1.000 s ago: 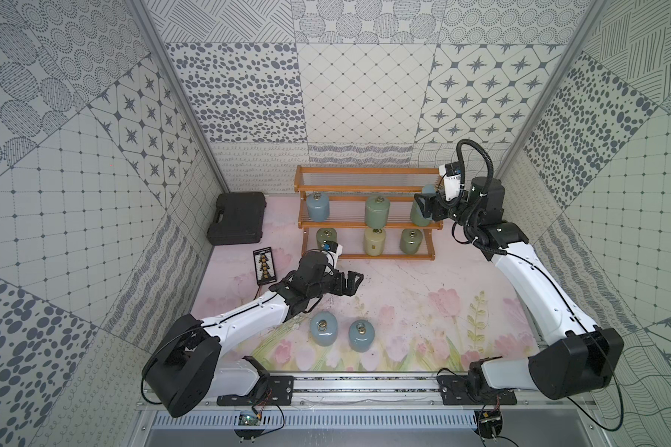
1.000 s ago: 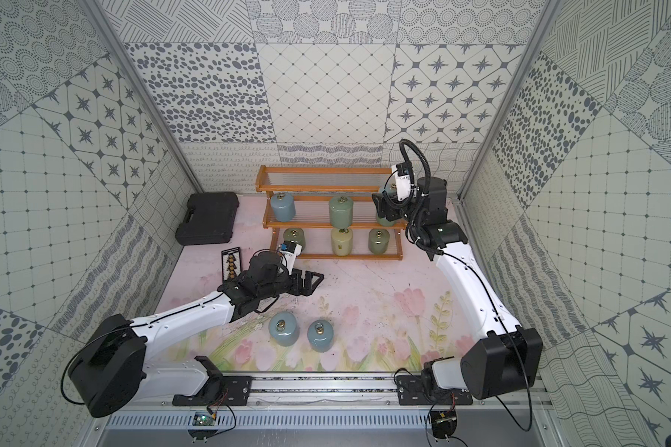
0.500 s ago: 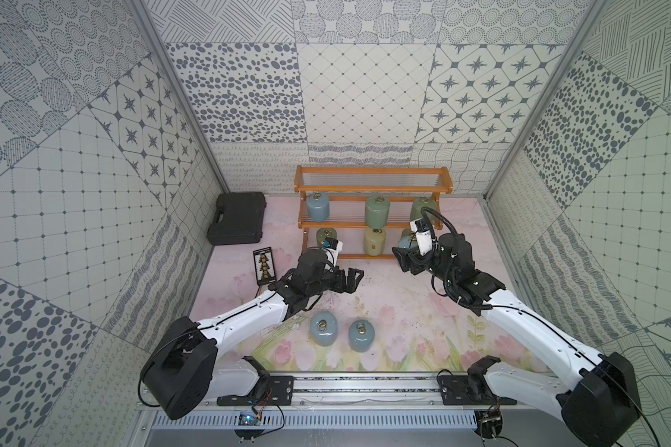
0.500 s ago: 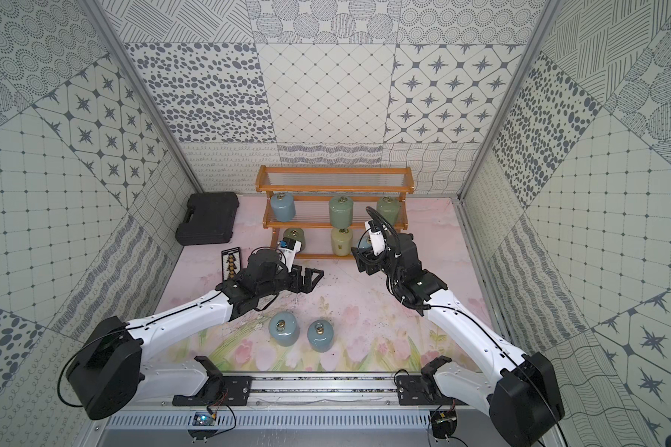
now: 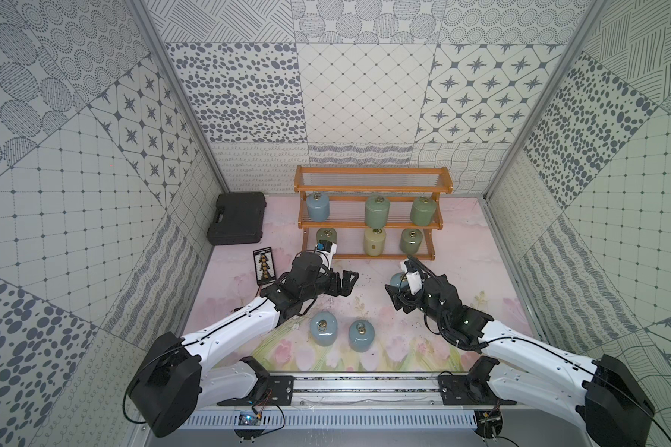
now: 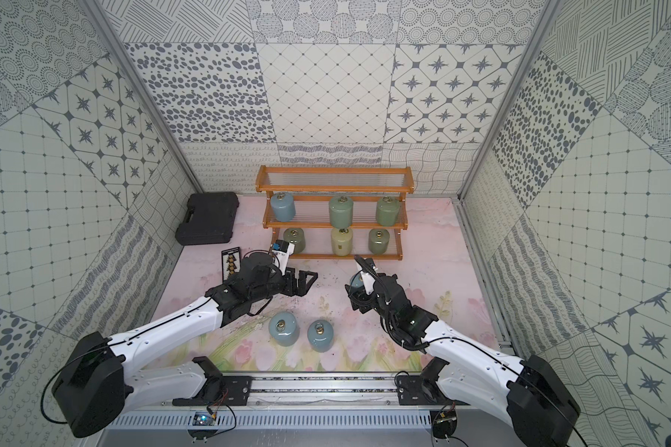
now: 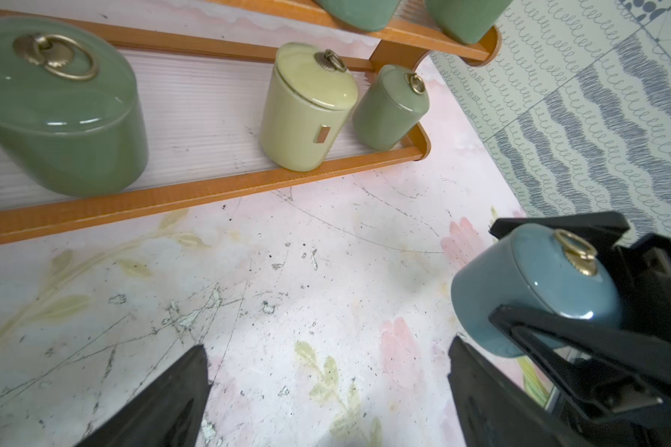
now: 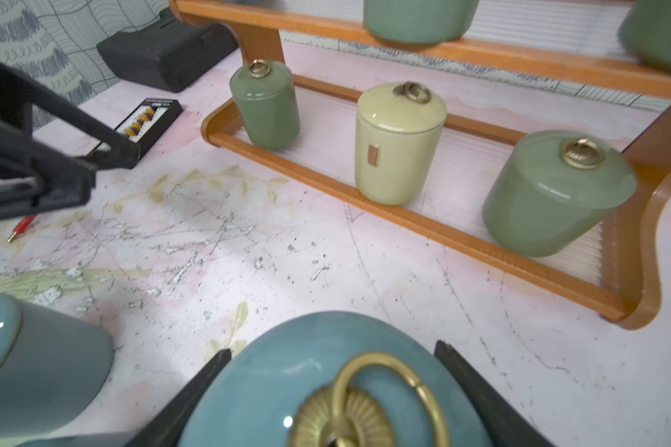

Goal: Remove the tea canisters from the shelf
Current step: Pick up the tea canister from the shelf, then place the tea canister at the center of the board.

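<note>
Black case (image 5: 237, 218); black bit holder (image 5: 263, 267), print too small to read. Left gripper (image 7: 328, 346) spread wide, empty. Two blue canisters (image 5: 323, 329) on the mat (image 5: 477, 271). Shelf (image 5: 372, 188) holds six: one blue, four green, one cream canister (image 5: 373, 242), its brown tag unreadable. Right gripper (image 8: 330, 353) pinches a ninth canister (image 7: 535, 286), blue, tilted, off the shelf.

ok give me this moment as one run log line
left fingers: open, empty | right fingers: shut on blue canister | shelf: holds six canisters | mat: two blue canisters
</note>
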